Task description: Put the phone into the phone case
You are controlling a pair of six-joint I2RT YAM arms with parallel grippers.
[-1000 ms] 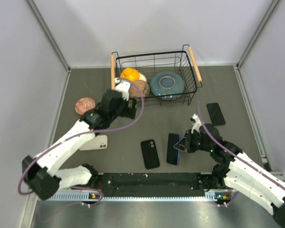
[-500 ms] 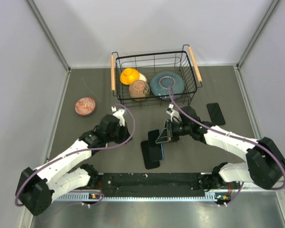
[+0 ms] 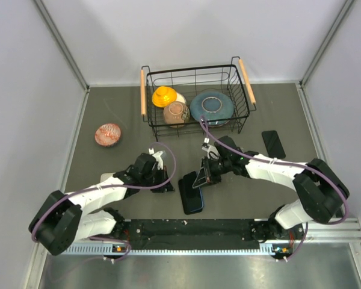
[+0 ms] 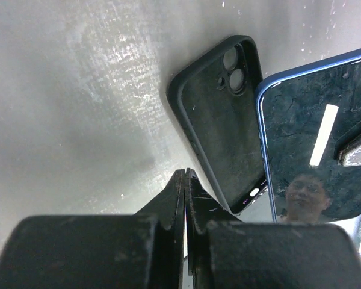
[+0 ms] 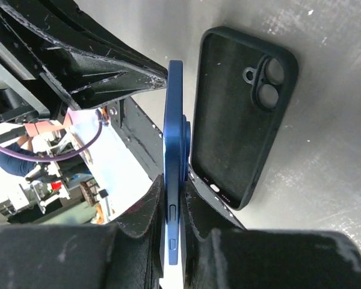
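The right gripper [image 5: 174,194] pinches the phone [image 5: 173,120] edge-on beside the case [image 5: 240,114].

My left claw [image 4: 185,176] sits closed just left of the phone case [image 4: 219,120], right claw [image 5: 174,205] pinching the phone [image 5: 174,120] beside it.

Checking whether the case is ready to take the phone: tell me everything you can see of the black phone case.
The black phone case looks matte and rubbery, with rounded corners, a raised rim and two round lens holes in one corner. It lies flat and empty, open side up, on the grey table. The blue phone, pinched on edge by the right gripper, stands along one long side; contact is unclear. The shut left gripper points at the other side.
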